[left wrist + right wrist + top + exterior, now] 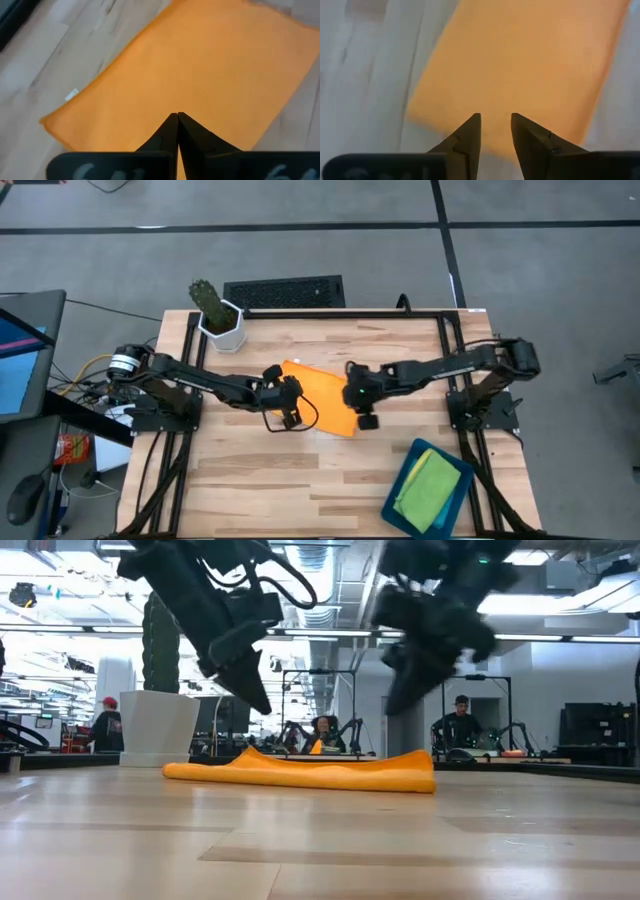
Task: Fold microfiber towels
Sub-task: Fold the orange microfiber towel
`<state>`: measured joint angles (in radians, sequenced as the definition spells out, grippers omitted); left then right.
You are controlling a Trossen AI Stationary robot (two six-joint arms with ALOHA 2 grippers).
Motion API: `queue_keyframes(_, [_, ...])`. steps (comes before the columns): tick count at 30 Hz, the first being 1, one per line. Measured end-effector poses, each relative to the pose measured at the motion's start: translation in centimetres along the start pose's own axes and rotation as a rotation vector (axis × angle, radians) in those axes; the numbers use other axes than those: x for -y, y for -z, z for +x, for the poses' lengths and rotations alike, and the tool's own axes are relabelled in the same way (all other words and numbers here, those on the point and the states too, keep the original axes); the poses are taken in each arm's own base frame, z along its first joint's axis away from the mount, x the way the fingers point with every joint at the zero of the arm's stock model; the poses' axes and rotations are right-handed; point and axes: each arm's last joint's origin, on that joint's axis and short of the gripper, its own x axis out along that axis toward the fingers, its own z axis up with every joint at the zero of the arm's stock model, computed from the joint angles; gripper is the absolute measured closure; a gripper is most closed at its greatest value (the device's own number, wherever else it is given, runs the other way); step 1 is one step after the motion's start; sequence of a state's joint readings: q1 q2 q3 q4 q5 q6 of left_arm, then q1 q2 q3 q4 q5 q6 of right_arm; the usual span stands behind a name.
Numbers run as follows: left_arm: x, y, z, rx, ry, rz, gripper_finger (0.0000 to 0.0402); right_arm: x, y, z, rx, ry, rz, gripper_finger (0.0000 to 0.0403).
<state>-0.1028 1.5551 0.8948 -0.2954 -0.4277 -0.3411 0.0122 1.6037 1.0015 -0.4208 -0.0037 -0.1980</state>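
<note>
Orange towel lying folded and flat near the middle of the wooden table, long and low in the low view, with a small white tag showing at one edge in the left wrist view. Left gripper poised above the towel's left part, clear of the cloth in the low view, fingers pressed together with nothing between them. Right gripper raised over the towel's right end, also off the cloth, fingers parted by a narrow gap and empty, orange fabric visible beyond them. Green towel resting folded in the dark teal tray at the table's near right corner, with a sliver of light blue cloth under it at the near end. Potted cactus in a white pot at the far left corner, well apart from the towel. Black keyboard just past the table's far edge. People seated in the room behind, seen in the low view.
</note>
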Motion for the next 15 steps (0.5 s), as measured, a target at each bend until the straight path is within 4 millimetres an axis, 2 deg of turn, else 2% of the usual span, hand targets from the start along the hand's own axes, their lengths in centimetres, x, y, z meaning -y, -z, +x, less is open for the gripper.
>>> queue_keyframes(6, [0.6, -0.2, 0.6, 0.008, 0.077, -0.007, 0.0402, -2.3, 4.1, 0.1, -0.074, -0.06, 0.071, 0.0274])
queue_keyframes(10, [1.8, -0.7, 2.0, 0.076, 0.194, -0.004, 0.0401, -4.7, 3.7, 0.4, 0.077, -0.116, 0.006, 0.0274])
queue_keyframes(13, [2.9, -0.8, 3.5, 0.122, 0.289, -0.006, 0.0401, -6.5, 3.1, 1.2, 0.131, -0.131, -0.049, 0.0274])
queue_keyframes(15, [3.6, -0.6, 4.5, 0.138, 0.331, -0.007, 0.0401, -7.4, 3.4, 1.9, 0.109, -0.13, -0.066, 0.0274])
